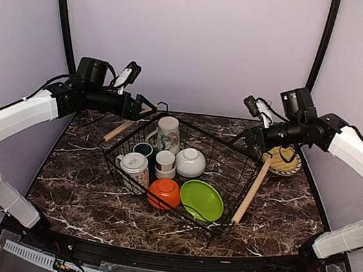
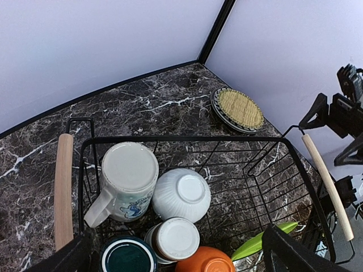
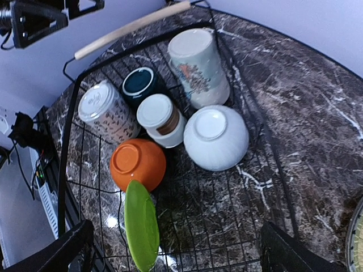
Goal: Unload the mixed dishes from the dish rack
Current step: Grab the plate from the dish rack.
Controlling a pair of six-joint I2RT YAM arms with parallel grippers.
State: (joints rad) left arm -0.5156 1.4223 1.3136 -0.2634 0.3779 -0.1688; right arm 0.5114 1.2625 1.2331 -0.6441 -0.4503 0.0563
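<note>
The dish rack (image 1: 252, 190) stands mid-table, a black wire basket with wooden handles. Inside it, upside down, are a tall patterned mug (image 1: 168, 133), a dark green cup (image 1: 143, 149), a small white cup (image 1: 165, 163), a white bowl (image 1: 190, 162), a second patterned mug (image 1: 134, 168) and an orange bowl (image 1: 164, 193). A lime-green plate (image 1: 201, 200) leans beside the orange bowl. My left gripper (image 1: 147, 108) hovers open above the rack's far left corner. My right gripper (image 1: 249, 140) hovers open over its far right side. Neither holds anything.
A stack of plates with a woven yellow one on top (image 1: 285, 160) lies on the marble table (image 1: 72, 183) right of the rack. Purple walls close in the back and sides.
</note>
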